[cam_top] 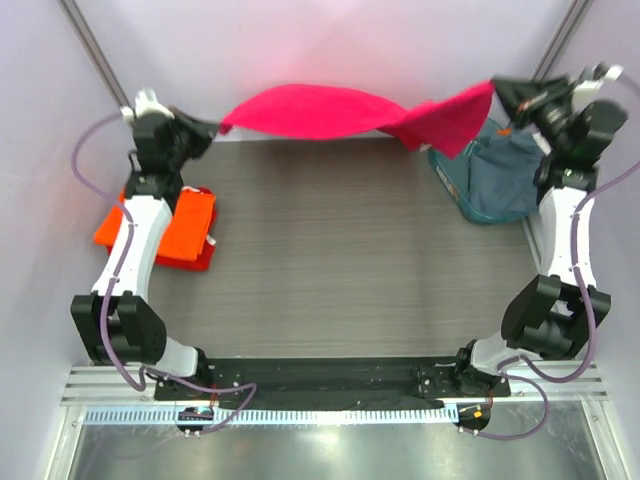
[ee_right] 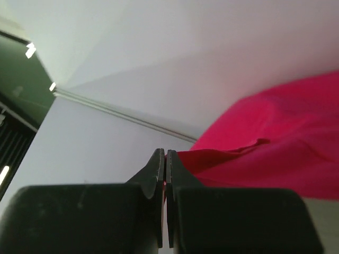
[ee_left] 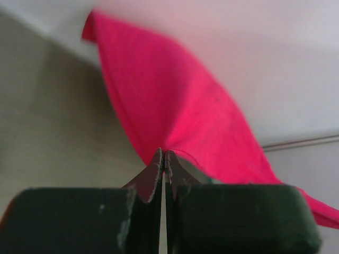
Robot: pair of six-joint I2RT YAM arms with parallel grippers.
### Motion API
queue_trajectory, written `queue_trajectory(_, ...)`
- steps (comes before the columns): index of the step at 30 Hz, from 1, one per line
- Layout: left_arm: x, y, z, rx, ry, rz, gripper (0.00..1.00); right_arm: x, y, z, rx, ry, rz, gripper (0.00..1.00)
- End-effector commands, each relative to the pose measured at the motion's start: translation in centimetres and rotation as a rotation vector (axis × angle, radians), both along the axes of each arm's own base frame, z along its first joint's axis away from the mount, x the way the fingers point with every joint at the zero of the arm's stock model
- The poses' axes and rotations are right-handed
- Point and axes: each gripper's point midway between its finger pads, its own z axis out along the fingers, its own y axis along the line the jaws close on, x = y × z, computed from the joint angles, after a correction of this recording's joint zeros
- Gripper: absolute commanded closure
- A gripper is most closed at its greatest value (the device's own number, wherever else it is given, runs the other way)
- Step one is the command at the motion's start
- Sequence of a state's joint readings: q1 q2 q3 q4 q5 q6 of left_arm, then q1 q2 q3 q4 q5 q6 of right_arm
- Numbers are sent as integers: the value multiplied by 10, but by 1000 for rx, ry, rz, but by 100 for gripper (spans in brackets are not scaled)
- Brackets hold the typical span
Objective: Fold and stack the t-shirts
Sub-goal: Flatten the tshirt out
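Observation:
A magenta-pink t-shirt (cam_top: 330,110) hangs stretched in the air across the far edge of the table, twisted near its right end. My left gripper (cam_top: 214,127) is shut on its left corner; in the left wrist view the cloth (ee_left: 175,106) fans up from the closed gripper (ee_left: 163,154). My right gripper (cam_top: 497,88) is shut on its right corner, seen in the right wrist view (ee_right: 165,153) with the pink cloth (ee_right: 275,143) to the right. An orange folded t-shirt (cam_top: 185,228) lies at the left under my left arm. Grey-blue t-shirts (cam_top: 505,170) sit in the basket.
A teal plastic basket (cam_top: 446,170) stands at the far right beside my right arm. The dark wood-grain table (cam_top: 350,250) spreads between the arms. White walls enclose the back and sides.

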State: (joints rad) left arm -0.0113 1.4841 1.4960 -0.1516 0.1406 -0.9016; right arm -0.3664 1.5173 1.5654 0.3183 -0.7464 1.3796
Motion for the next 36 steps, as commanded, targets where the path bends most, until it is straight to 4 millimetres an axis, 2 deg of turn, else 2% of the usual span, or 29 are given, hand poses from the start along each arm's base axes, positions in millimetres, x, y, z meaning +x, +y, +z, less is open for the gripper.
queue_trajectory(1, -20, -1, -31, 4, -55, -18, 100, -18, 11, -55, -56, 14, 37, 99)
queue_trajectory(2, -24, 2, -51, -3, -22, 2, 100, -26, 14, -67, -67, 37, 31, 99)
queue_trajectory(3, -30, 4, -73, -7, 17, 13, 100, -26, 13, -110, -73, 127, 23, 99)
queue_trajectory(4, -42, 5, -109, -15, 77, 23, 100, -30, 14, -126, -80, 156, 16, 99)
queue_trajectory(5, -50, 6, -129, -18, 113, 29, 100, -34, 15, -143, -82, 189, 13, 99)
queue_trajectory(6, -57, 8, -145, -22, 138, 41, 100, -44, 18, -176, -74, 265, 10, 99)
queue_trajectory(7, -62, 8, -155, -23, 143, 43, 100, -49, 18, -193, -112, 284, 2, 99)
queue_trajectory(8, -79, 8, -185, -29, 195, 45, 100, -52, 17, -211, -127, 318, -18, 99)
queue_trajectory(9, -85, 9, -196, -33, 208, 54, 100, -65, 19, -242, -120, 398, -22, 99)
queue_trajectory(10, -93, 9, -207, -37, 216, 60, 100, -70, 20, -258, -150, 414, -26, 99)
queue_trajectory(11, -107, 10, -229, -41, 259, 69, 100, -76, 21, -272, -150, 437, -25, 99)
queue_trajectory(12, -115, 13, -242, -37, 288, 81, 100, -91, 25, -298, -134, 497, -18, 99)
queue_trajectory(13, -122, 12, -250, -38, 304, 77, 100, -99, 28, -308, -151, 505, -11, 99)
queue_trajectory(14, -137, 11, -272, -37, 350, 74, 100, -106, 29, -319, -159, 525, -16, 99)
queue_trajectory(15, -143, 11, -273, -37, 343, 70, 100, -120, 32, -345, -155, 595, -17, 99)
queue_trajectory(17, -157, 11, -284, -33, 360, 70, 100, -137, 34, -355, -214, 594, -42, 99)
queue_trajectory(18, -169, 10, -292, -33, 367, 65, 100, -149, 35, -371, -219, 635, -59, 99)
queue_trajectory(20, -181, 10, -298, -20, 377, 61, 100, -164, 38, -371, -246, 618, -81, 99)
queue_trajectory(21, -186, 11, -300, -8, 386, 60, 100, -173, 39, -380, -256, 643, -80, 99)
queue_trajectory(22, -197, 12, -302, 5, 394, 56, 100, -177, 38, -381, -276, 642, -98, 99)
queue_trajectory(23, -201, 14, -303, 13, 398, 68, 100, -181, 38, -372, -313, 599, -115, 99)
queue_trajectory(24, -212, 16, -309, 20, 437, 74, 100, -187, 39, -373, -317, 618, -114, 99)
queue_trajectory(26, -221, 22, -299, 33, 403, 106, 100, -195, 40, -361, -348, 575, -141, 99)
queue_trajectory(27, -233, 25, -308, 38, 455, 123, 99, -201, 41, -356, -357, 577, -142, 99)
queue_trajectory(28, -239, 27, -307, 37, 460, 136, 100, -203, 41, -351, -362, 566, -152, 99)
queue_trajectory(29, -241, 31, -295, 18, 414, 171, 100, -208, 42, -340, -378, 528, -170, 99)
queue_trajectory(30, -253, 37, -304, 20, 463, 212, 100, -213, 43, -335, -381, 535, -177, 99)
queue_trajectory(32, -259, 40, -294, 2, 417, 240, 100, -219, 44, -327, -410, 519, -185, 99)
queue_trajectory(36, -269, 37, -302, -60, 412, 248, 100, -226, 43, -326, -431, 528, -207, 99)
